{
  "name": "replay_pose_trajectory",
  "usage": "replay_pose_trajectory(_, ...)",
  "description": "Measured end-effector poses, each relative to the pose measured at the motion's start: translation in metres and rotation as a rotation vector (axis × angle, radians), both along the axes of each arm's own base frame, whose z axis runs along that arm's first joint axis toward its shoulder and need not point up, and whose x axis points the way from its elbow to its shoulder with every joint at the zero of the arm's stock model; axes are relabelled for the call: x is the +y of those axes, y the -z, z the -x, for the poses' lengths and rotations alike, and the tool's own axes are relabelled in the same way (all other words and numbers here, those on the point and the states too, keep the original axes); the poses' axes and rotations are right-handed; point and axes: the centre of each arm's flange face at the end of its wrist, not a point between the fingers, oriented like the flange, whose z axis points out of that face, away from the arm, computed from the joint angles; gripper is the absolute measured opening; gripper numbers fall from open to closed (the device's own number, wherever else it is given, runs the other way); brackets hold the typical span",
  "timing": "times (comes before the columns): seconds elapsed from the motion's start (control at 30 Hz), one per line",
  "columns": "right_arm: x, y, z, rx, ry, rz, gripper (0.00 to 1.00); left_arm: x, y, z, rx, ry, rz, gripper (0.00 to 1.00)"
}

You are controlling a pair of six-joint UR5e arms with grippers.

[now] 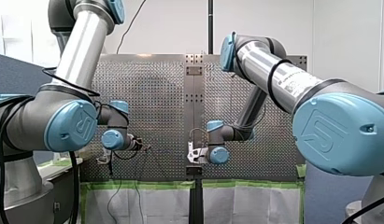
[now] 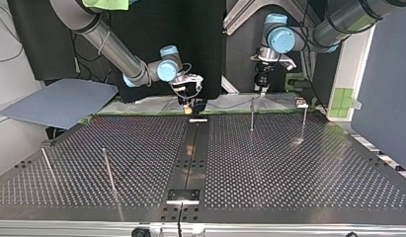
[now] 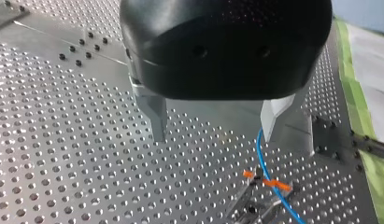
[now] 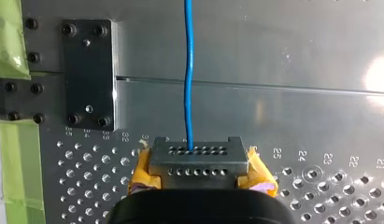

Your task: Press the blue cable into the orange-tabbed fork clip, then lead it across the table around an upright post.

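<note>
Squarely, blue cable's dark connector block between right gripper's (image 4: 197,161) jaws.

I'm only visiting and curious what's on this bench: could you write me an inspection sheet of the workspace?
Surface: perforated metal table, dark centre strip.
Job's things: blue cable crosses the orange-tabbed fork clip; upright posts stand on the table.
Clutter: nothing seen.
Grippers: left gripper, jaws open over the clip; right gripper, jaws shut on the blue cable's dark connector block.
Cables: black cable looped round the right arm.
Surroundings: green tape on the table edge; blue sheet beside the table.
</note>
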Motion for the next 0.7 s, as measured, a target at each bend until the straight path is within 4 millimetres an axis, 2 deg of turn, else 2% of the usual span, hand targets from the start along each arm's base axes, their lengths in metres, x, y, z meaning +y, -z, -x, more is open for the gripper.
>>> replay_pose_trajectory(0.2, 0.002, 0.000, -0.001, 0.000, -0.002, -0.001, 0.00, 0.001, 0.006, -0.001, 0.000, -0.008, -0.022, 0.99)
replay_pose_trajectory(0.53, 0.003, 0.000, -0.002, 0.000, -0.004, -0.002, 0.00, 0.000, 0.034, -0.008, 0.019, -0.013, -0.042, 0.99)
replay_pose_trajectory(0.7, 0.004, 0.000, -0.003, 0.001, -0.006, -0.003, 0.00, 0.000, 0.039, -0.007, 0.030, -0.010, -0.033, 0.99)
